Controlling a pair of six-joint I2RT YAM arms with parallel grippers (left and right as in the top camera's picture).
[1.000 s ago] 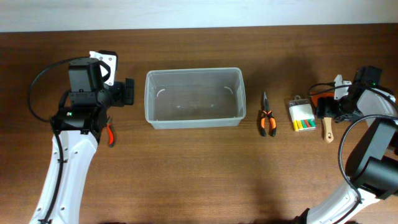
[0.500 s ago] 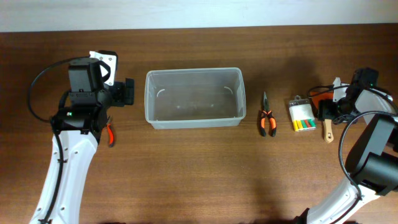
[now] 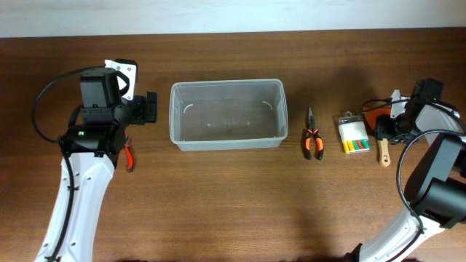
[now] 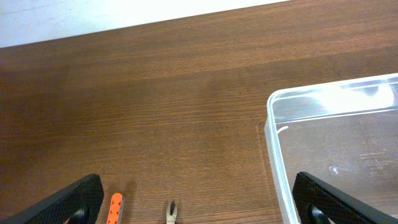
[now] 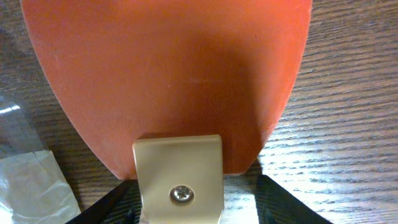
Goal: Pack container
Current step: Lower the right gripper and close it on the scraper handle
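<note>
The clear plastic container (image 3: 174, 116) stands empty at the table's middle; its left rim shows in the left wrist view (image 4: 272, 134). My left gripper (image 3: 149, 108) is open and empty just left of it (image 4: 199, 208). My right gripper (image 3: 388, 129) is low over a scraper (image 3: 382, 151) with an orange blade (image 5: 168, 74) and a tan handle (image 5: 177, 180). Its fingers (image 5: 196, 199) stand on either side of the handle with a gap on the right, so it is open.
Orange-handled pliers (image 3: 313, 140) lie right of the container. A small white pack with coloured pieces (image 3: 354, 135) lies beside the scraper. Small red-handled cutters (image 3: 129, 156) lie under my left arm, tips showing in the left wrist view (image 4: 171, 211).
My right gripper has shifted slightly down and left onto the scraper. The left arm and the container have not moved.
</note>
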